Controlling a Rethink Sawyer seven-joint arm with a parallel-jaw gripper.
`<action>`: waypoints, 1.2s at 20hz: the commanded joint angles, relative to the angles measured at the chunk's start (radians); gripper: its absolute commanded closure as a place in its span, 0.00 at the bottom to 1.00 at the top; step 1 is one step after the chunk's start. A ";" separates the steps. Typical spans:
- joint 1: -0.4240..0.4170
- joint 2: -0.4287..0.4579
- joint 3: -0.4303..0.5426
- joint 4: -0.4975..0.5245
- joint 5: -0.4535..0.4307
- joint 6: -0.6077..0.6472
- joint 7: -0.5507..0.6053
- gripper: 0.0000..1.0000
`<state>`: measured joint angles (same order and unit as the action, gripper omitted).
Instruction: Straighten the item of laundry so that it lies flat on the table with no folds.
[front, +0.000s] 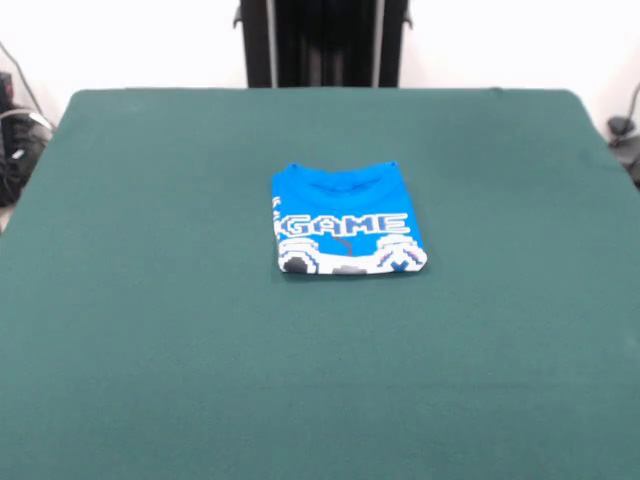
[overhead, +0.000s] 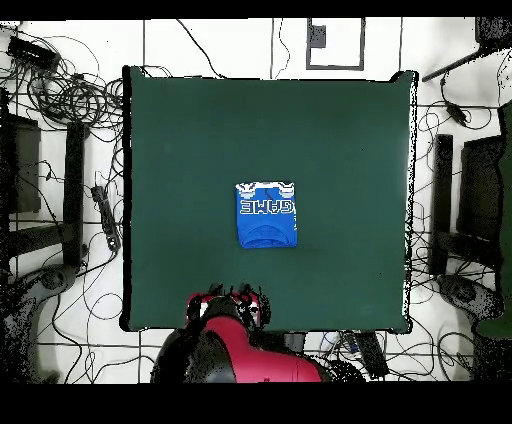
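The item of laundry (front: 345, 222) is a bright blue T-shirt folded into a compact rectangle near the middle of the table (front: 150, 330). Its white "GAME" lettering and controller graphic face up, and the collar points toward the far side. In the overhead view the item of laundry (overhead: 266, 213) lies at the centre of the table (overhead: 180, 140). The red and black arm is drawn back over the table's bottom edge there. Its gripper (overhead: 246, 303) hangs well apart from the shirt, and its state is not readable. The front view shows no gripper.
Green cloth surrounds the shirt widely on all sides. Cables and dark equipment (overhead: 70, 180) lie on the floor around the table. The black pedestal (front: 322, 42) stands behind the far edge.
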<state>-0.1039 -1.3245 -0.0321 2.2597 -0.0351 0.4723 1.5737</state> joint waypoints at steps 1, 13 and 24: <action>0.008 0.153 0.003 0.114 -0.013 -0.066 0.204 0.00; -0.021 0.414 0.028 0.130 -0.025 -0.352 0.216 0.00; -0.041 0.616 0.003 0.092 -0.062 -0.544 0.196 0.00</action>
<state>-0.1374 -0.8602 -0.0464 2.2812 -0.0561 0.0102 1.5737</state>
